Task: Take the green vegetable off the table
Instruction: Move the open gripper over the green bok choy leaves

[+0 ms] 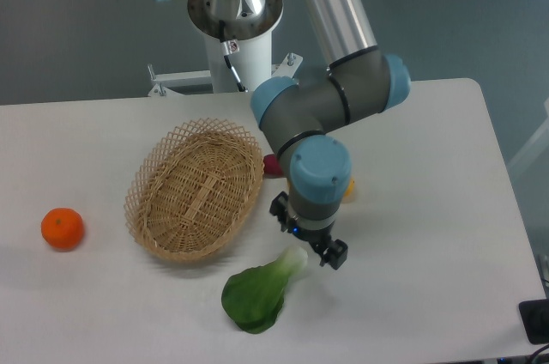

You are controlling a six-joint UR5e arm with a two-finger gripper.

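Fixed camera: green vegetable [257, 292] lies on counter [429, 295], near edge, in front of basket [196, 188]. Long axis runs near-left leaf to far-right stem. Claw [310, 239] released, empty, at stem tip; leaf lies near-left of it.

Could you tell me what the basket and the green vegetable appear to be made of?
The basket: woven wicker, matte tan, with an open lattice rim. The green vegetable: probably moulded plastic or rubber, since its smooth dark leaf shows a slight sheen.
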